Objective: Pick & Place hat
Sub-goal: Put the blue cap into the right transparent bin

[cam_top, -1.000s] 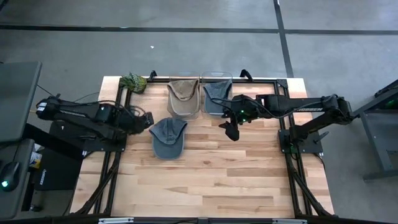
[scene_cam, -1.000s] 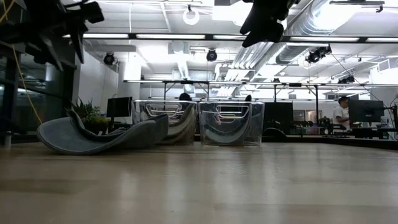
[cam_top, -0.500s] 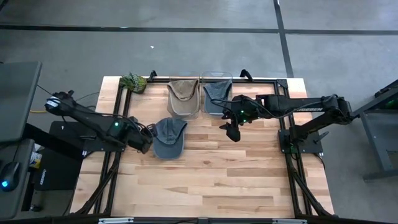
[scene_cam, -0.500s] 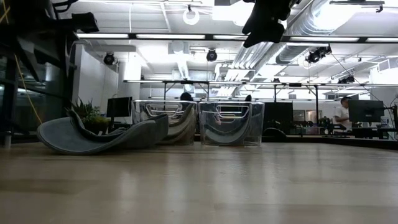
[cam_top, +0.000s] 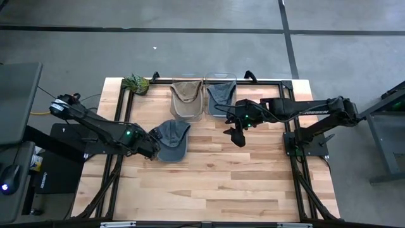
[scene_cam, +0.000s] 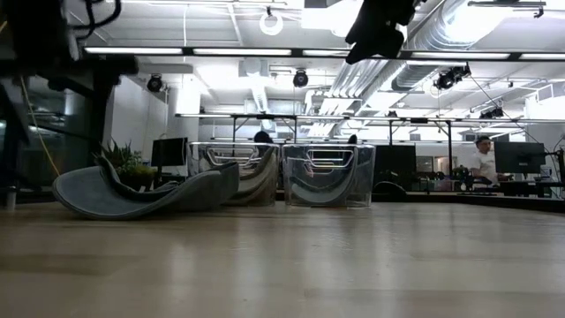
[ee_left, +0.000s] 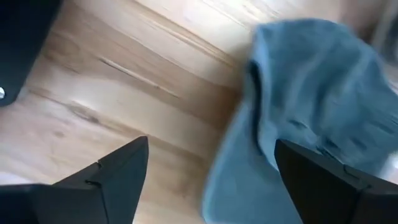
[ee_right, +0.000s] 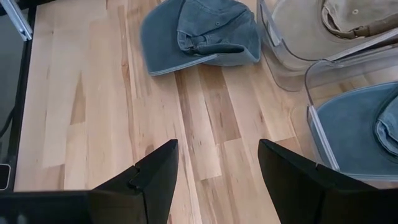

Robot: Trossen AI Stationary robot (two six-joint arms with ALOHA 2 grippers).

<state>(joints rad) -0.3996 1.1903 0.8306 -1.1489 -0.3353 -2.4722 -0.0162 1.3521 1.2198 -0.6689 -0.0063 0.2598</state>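
Now left hand (cam_top: 152,150) (fingers spread) beside blue hat (cam_top: 172,139).

A hat (cam_top: 171,140) is lying on the table (cam_top: 209,183), left of centre. Behind it two bins (cam_top: 204,98) are standing side by side, each holding a hat. A plant (cam_top: 135,83), probably, is sitting at the back left corner.

The left gripper (cam_top: 150,150) is hovering above the hat's left edge; the right gripper (cam_top: 236,135) is hanging right of it.
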